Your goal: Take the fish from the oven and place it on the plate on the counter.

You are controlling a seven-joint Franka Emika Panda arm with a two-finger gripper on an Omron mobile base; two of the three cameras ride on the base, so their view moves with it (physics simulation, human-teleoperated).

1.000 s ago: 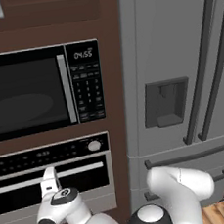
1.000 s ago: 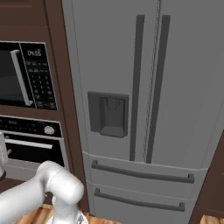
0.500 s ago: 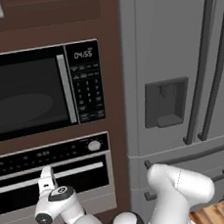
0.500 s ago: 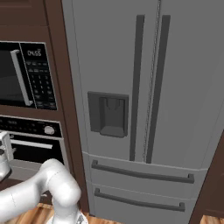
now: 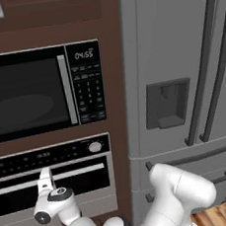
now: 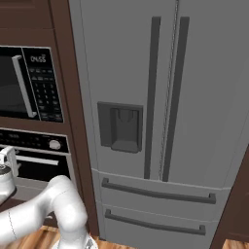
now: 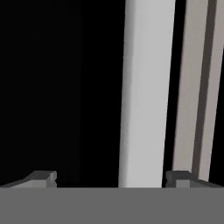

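Observation:
The silver wall oven (image 5: 74, 191) sits under the microwave, its dark glass door shut. My gripper (image 5: 44, 175) is up against the left part of the silver bar handle (image 5: 79, 171); the right base view catches the gripper (image 6: 8, 156) at its left edge. In the hand view the handle (image 7: 146, 96) runs as a pale bar between my spread fingertips (image 7: 43, 177), so the gripper (image 7: 109, 178) is open around it without touching. The fish is hidden behind the door. The plate and the counter are out of view.
A black microwave (image 5: 38, 91) with keypad and clock is built in above the oven. To the right stands a tall grey fridge (image 6: 155, 121) with a dispenser and long handles. Wood floor (image 5: 223, 214) shows at the lower right.
The hand has edged a little left and up along the oven handle, and the arm's elbow has stayed at about the same height. The oven door stays shut.

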